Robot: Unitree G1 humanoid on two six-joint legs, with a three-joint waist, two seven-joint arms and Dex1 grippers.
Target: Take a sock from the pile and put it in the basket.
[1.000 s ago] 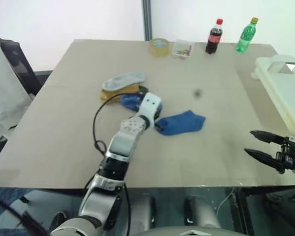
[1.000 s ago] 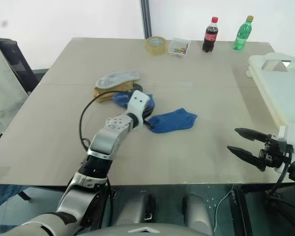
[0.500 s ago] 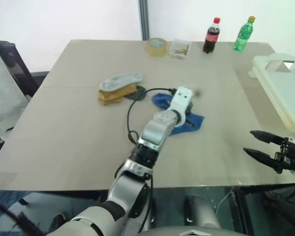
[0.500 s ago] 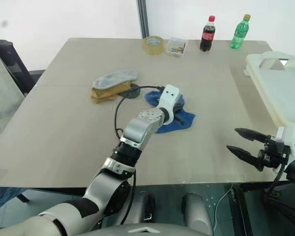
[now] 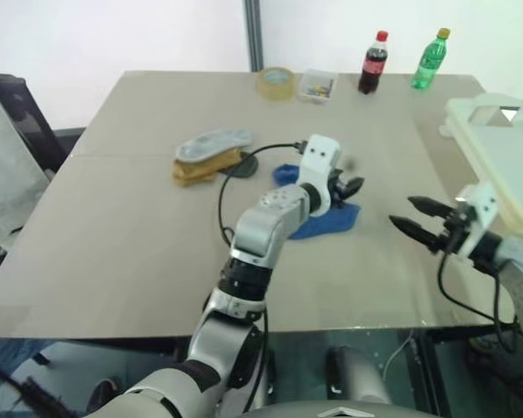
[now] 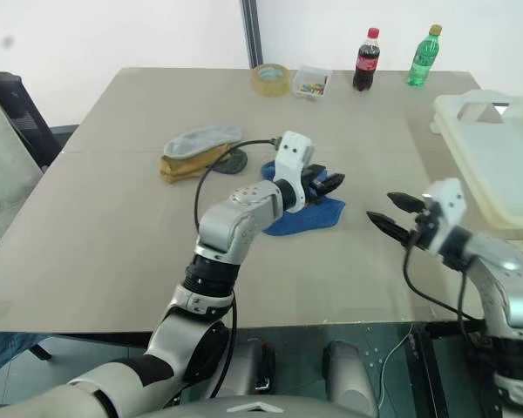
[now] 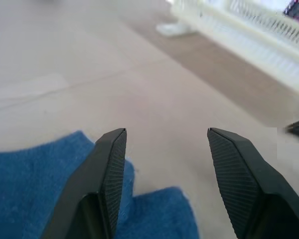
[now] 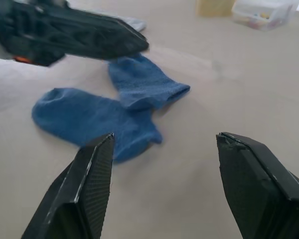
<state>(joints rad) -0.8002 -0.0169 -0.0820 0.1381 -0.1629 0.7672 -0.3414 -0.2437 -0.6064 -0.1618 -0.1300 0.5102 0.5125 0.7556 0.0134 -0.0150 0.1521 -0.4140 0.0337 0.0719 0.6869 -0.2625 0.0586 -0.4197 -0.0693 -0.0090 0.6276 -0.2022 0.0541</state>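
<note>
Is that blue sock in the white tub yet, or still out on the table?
Still out. The blue sock lies on the table, away from the white tub.

Silver arms, white wrists, blk cables, blk pincer (image 5: 347, 186) fingers.

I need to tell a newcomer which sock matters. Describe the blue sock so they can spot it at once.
On the tan table, look near the middle, just right of the small pile of grey and mustard socks. The blue sock lies flat below the left gripper, apart from the heap and against another royal-blue sock.
</note>
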